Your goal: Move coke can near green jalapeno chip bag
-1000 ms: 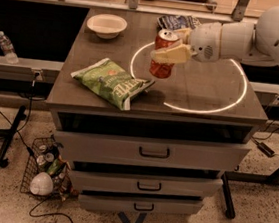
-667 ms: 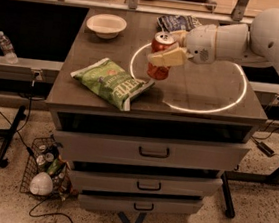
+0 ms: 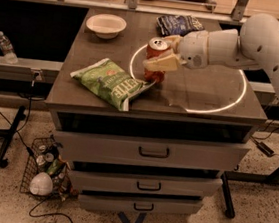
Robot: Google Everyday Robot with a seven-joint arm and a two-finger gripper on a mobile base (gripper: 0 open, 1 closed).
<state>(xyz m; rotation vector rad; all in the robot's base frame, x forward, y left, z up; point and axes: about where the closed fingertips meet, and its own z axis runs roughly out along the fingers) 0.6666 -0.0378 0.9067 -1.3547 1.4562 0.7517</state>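
The red coke can (image 3: 157,49) with a silver top stands near the middle of the tabletop, just right of the green jalapeno chip bag (image 3: 108,82), which lies flat at the front left. My gripper (image 3: 162,53) reaches in from the right on a white arm and is opening around the coke can, one tan finger (image 3: 162,63) across its front. The can's base is at the bag's right tip; I cannot tell whether it touches the surface.
A white bowl (image 3: 105,25) sits at the back left and a dark blue chip bag (image 3: 180,24) at the back middle. A ring of light (image 3: 215,108) marks the tabletop. Drawers lie below; a wire basket (image 3: 47,172) stands on the floor at left.
My gripper has carried the coke can a little left and toward the front, closer to the green chip bag's right tip.
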